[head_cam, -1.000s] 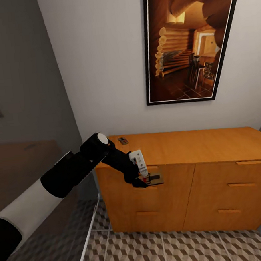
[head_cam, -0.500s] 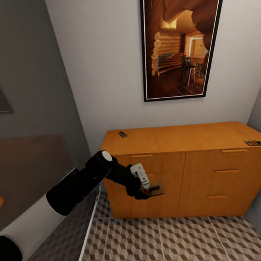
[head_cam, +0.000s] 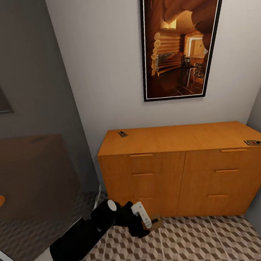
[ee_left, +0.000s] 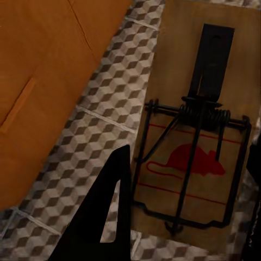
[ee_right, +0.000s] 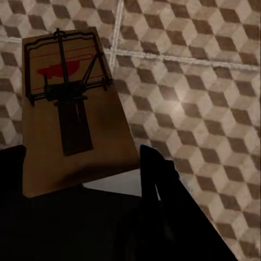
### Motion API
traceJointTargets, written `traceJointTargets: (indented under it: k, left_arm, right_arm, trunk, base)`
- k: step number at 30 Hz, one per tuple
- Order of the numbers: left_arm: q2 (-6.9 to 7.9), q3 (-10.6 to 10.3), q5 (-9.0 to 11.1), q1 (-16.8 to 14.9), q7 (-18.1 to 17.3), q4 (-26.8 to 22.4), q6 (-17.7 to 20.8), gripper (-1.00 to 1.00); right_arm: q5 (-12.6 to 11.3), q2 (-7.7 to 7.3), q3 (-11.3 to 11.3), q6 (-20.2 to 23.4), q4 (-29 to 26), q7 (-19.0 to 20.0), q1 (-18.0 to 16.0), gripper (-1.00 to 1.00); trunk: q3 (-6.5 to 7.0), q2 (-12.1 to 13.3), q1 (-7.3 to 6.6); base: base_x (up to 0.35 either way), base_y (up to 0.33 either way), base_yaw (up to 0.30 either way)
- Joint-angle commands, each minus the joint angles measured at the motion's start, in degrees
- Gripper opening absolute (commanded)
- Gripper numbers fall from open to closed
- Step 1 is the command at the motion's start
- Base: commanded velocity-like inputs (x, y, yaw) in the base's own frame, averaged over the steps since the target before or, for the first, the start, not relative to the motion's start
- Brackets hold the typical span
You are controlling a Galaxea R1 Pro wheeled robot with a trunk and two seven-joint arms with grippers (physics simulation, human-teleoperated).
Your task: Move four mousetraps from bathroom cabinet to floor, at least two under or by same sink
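Nearest, at about 6 o'clock in the head view, the left gripper [head_cam: 150, 225] hangs low over the bathroom floor [head_cam: 206, 243], clamped on a mousetrap [ee_left: 193, 136]. To set it down well, I judge it should go flat onto the tiles, then release. The right gripper [ee_right: 81, 185] also holds a trap [ee_right: 73, 109] above the tiles. Farther, toward 12 o'clock, the cabinet [head_cam: 183, 177] has every drawer shut, so its contents are hidden; two more traps lie on its top, one at 11 o'clock [head_cam: 123, 134], one at 2 o'clock [head_cam: 256, 143].
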Motion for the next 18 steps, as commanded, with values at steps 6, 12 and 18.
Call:
traceJointTargets:
  k: [6, 12, 18]
  left_arm:
    - [0.05, 1.6, 5.3, 8.4, 13.7, 6.7, -10.9, -1.0]
    - [0.31, 3.2, 18.0, 13.3, 28.0, 22.1, -30.1, -1.0]
    - [0.05, 3.3, 34.8, 14.2, 35.6, 43.8, -44.6, -1.0]
  right_arm:
    - [-0.4, -0.84, 0.5, -0.2, -4.7, -2.3, 0.0, -1.0]
    - [-0.4, -1.0, 0.5, -0.2, -8.9, -2.7, 0.0, -1.0]
    - [-0.4, -2.01, 0.5, -0.1, -13.0, -3.3, 0.0, -1.0]
  trunk:
    - [-0.05, 0.0, 0.0]
    - [-0.05, 0.0, 0.0]
    - [-0.05, 0.0, 0.0]
  base:
    - [0.0, 0.0, 0.0]
    - [0.0, 0.0, 0.0]
    - [0.0, 0.0, 0.0]
